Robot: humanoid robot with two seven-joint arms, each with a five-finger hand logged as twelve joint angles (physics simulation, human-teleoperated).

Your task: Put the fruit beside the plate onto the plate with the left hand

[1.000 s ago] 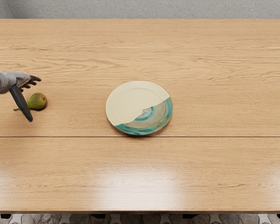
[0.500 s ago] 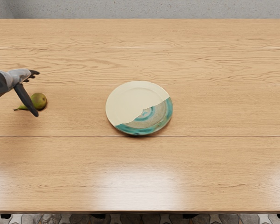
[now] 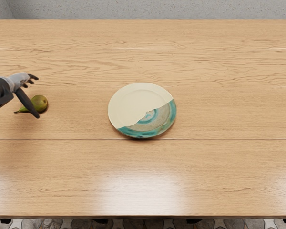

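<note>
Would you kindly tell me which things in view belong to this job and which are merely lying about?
Part of the job:
pear, on the table left of the plate
plate
left robot hand, open beside the pear

Just there:
wooden table

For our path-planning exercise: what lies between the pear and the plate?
In the head view, only bare table separates the pear from the plate.

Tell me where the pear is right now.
In the head view the pear lies at the far left of the table, well left of the plate, just beside the open left hand.
</note>
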